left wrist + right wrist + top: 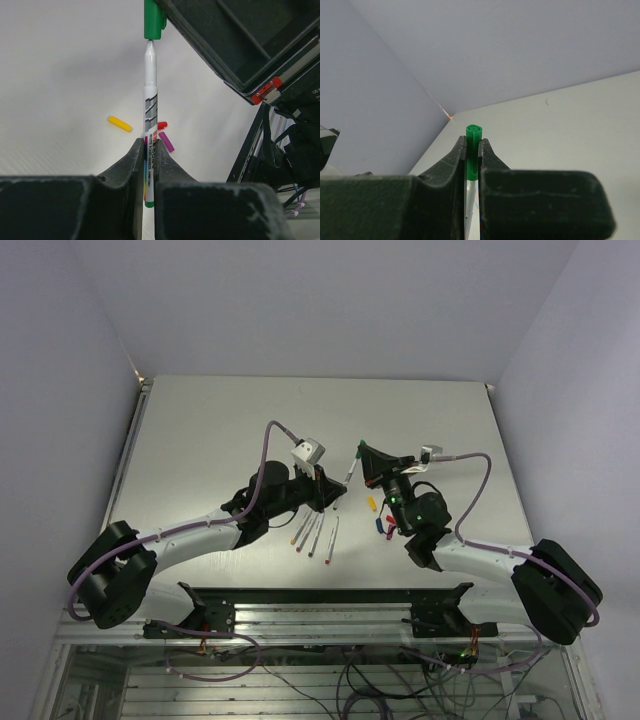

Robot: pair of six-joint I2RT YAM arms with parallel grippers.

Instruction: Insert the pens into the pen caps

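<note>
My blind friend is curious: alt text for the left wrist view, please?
The left gripper pinches a white pen, its tip meeting a green cap. A yellow cap, a red cap and a purple cap lie on the table.

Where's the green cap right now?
The green cap is clamped in the right gripper, top centre of the left wrist view, at the tip of the pen in the left gripper.
</note>
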